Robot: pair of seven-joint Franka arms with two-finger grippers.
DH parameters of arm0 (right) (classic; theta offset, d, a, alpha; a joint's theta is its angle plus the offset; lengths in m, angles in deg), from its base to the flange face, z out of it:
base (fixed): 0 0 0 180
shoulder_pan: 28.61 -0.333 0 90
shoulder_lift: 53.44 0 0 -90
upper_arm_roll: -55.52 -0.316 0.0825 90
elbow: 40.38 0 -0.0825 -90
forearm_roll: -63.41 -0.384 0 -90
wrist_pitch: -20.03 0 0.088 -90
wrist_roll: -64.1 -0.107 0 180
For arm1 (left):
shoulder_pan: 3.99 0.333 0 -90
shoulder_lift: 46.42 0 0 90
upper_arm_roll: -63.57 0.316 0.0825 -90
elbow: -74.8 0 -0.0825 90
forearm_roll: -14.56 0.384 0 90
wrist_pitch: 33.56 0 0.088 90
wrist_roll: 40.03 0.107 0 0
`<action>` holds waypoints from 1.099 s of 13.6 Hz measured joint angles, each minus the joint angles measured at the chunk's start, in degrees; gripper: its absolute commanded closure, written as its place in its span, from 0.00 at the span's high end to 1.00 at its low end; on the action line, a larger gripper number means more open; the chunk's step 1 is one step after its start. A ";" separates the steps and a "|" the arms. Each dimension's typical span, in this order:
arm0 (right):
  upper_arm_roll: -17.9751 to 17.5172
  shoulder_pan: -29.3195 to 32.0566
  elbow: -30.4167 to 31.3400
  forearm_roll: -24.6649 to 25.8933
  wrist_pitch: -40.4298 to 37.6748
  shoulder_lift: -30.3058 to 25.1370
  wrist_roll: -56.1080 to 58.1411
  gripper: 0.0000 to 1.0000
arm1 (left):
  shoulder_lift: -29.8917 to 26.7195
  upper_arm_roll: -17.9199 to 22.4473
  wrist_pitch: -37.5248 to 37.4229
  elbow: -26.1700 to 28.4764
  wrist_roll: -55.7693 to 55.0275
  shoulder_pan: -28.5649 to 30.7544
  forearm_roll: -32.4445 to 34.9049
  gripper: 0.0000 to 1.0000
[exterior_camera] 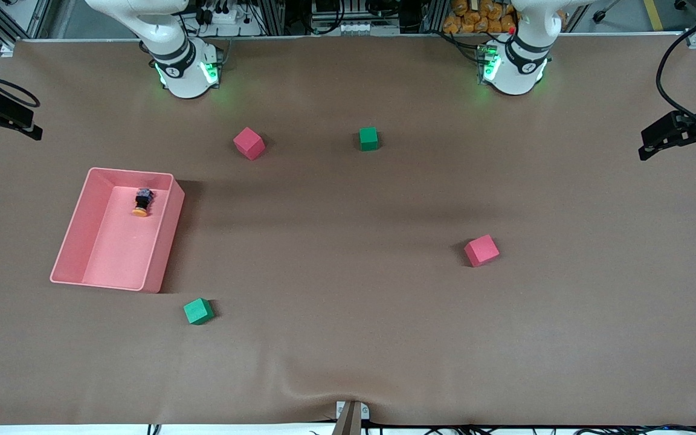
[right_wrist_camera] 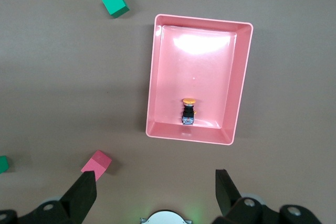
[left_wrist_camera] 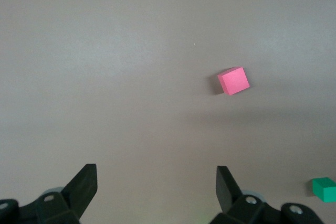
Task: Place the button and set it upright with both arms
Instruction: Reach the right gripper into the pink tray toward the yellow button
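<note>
The right tool [right_wrist_camera: 153, 192], fingers spread and holding nothing, hangs high over the worktop [exterior_camera: 348, 338] above a pink tray [exterior_camera: 70, 241]. The button [exterior_camera: 141, 202] lies on its side in that tray, orange cap toward the front camera. The left tool [left_wrist_camera: 156, 187], also spread and empty, hangs over bare worktop near a red cube [left_wrist_camera: 233, 81].

One button [exterior_camera: 141, 202], one pink tray [exterior_camera: 161, 266], two red cubes [exterior_camera: 248, 143], two green cubes [exterior_camera: 368, 138].

Orange-capped black button [exterior_camera: 141, 202], pink tray [exterior_camera: 161, 266], red cube [exterior_camera: 481, 251], green cube [exterior_camera: 197, 311], brown table [exterior_camera: 348, 338].
</note>
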 measured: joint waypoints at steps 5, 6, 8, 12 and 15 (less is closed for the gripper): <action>0.05 0.01 0.41 0.00 -0.22 0.29 -0.01 1.00 | 0.00 0.42 -0.03 -0.06 0.00 0.03 0.00 1.00; 0.09 0.04 0.93 0.00 -0.23 0.32 -0.01 1.00 | 0.00 0.44 -0.03 -0.13 0.00 0.02 0.00 1.00; 0.30 0.22 2.38 0.00 -0.17 0.43 -0.03 1.00 | 0.06 0.55 -0.07 -0.13 0.01 0.03 0.00 1.00; 0.62 2.65 9.83 0.01 4.06 0.85 0.39 1.00 | 0.09 0.61 -0.07 -0.16 0.01 0.04 0.00 1.00; 0.48 2.69 17.11 0.01 10.52 1.31 0.49 1.00 | 0.03 0.66 -0.07 -0.49 0.01 0.26 0.00 1.00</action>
